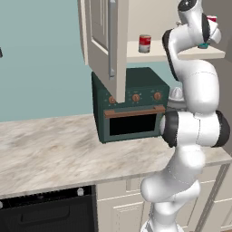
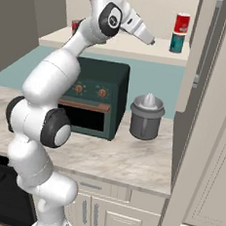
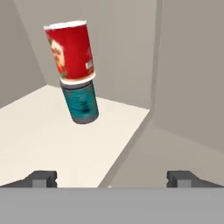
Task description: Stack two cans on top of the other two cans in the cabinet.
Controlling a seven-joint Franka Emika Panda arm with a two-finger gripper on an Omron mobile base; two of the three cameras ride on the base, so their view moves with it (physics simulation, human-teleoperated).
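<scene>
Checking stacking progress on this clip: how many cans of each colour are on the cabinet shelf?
Red cans: 2 (lone red can; stacked red can, sitting on the teal one)
Teal can: 1
Total: 3 cans in view

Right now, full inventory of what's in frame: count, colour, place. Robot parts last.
Red cylindrical can with white label band, stacked: 1, red and white, on top of the teal can on the shelf.
Teal cylindrical can: 1, teal, on the shelf under the stacked red can.
Red can standing alone: 1, red and white, on the shelf.
Cream wall cabinet: 1, door open, above the oven.
Dark green oven: 1, on the marble counter.
Grey juicer with cone top: 1, right of the oven.
Two-finger gripper: 1, open, empty, facing the stack.
</scene>
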